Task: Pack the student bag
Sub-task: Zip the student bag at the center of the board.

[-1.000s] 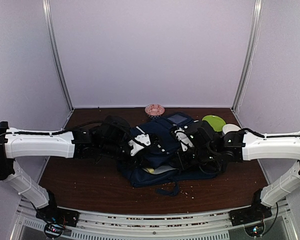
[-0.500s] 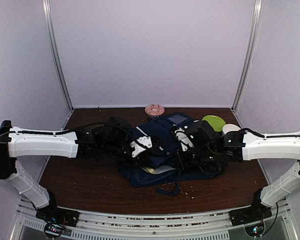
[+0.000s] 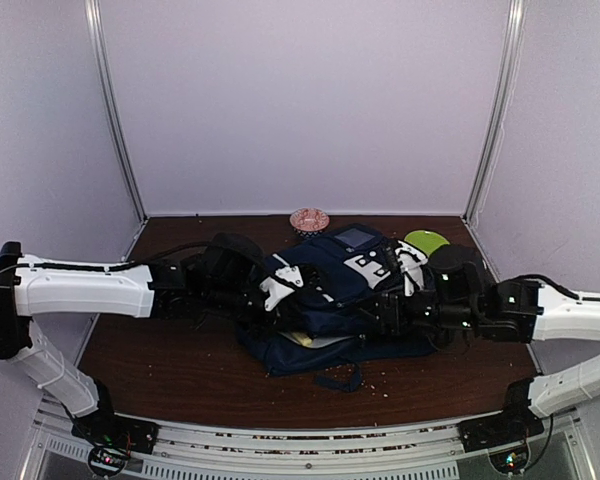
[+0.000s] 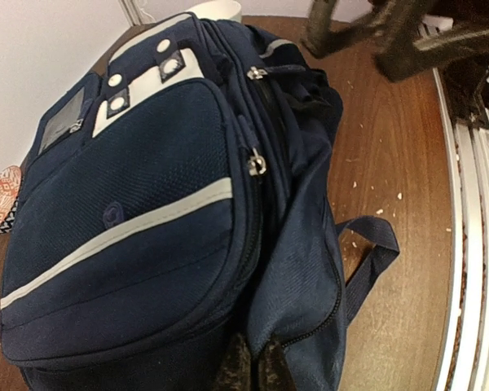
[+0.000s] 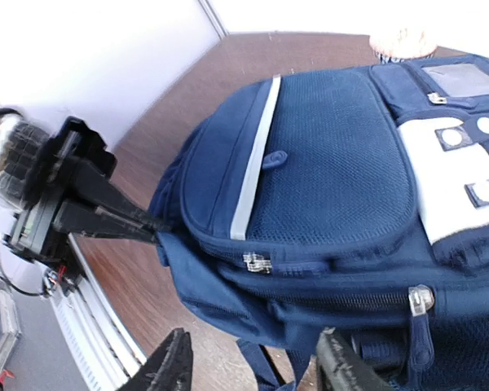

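Observation:
The student bag [image 3: 330,280] is a navy backpack with white stripes, lying on its back in the middle of the brown table. My left gripper [image 3: 280,305] is at its left end, shut on a fold of the bag's fabric beside a zip; in the left wrist view its fingertips [image 4: 238,371] pinch that fold of the bag [image 4: 147,204]. My right gripper [image 5: 257,371] hangs open just off the bag's near right side, with nothing between its fingers. The right wrist view shows the bag [image 5: 326,163], its zip pulls and the left gripper [image 5: 138,228] on its corner.
A pink patterned bowl [image 3: 309,220] sits behind the bag by the back wall, and a green plate [image 3: 427,241] lies at the back right. A dark strap loop [image 3: 352,378] and crumbs lie in front of the bag. A white bowl [image 4: 216,8] stands beyond it.
My left gripper has shut on the bag's fabric. My right gripper has opened, let go of the bag and drawn back to the right, uncovering the white buckle patches.

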`<state>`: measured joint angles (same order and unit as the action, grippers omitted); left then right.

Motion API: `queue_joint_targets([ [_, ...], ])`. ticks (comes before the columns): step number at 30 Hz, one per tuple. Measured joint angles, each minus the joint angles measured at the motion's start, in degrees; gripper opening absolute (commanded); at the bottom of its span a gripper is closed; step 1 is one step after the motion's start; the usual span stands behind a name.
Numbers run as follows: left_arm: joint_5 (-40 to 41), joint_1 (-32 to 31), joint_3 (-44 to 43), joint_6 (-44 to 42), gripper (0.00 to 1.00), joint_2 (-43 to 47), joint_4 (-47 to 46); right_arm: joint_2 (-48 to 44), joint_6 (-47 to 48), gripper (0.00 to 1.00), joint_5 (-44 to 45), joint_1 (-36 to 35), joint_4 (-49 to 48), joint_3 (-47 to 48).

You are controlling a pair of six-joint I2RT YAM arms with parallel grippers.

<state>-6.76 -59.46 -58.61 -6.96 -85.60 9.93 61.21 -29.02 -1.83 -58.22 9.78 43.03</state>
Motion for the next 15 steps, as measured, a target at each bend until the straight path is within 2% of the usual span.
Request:
queue_joint_targets([
  [4, 0.4, 0.0, 1.2, 4.8, 0.00, 0.7, -2.6, -8.5, -4.1, 0.57, 1.1, -1.7, -10.6, -13.2],
  [8, 0.4, 0.0, 1.5, 9.3, 0.00, 0.7, -4.2, -8.5, -7.8, 0.57, 1.2, -2.8, -17.2, -22.2],
  [15, 1.3, 0.0, 1.9, 13.3, 0.00, 2.3, -5.7, -6.8, -12.3, 0.59, 3.3, -3.1, -28.1, -28.5],
])
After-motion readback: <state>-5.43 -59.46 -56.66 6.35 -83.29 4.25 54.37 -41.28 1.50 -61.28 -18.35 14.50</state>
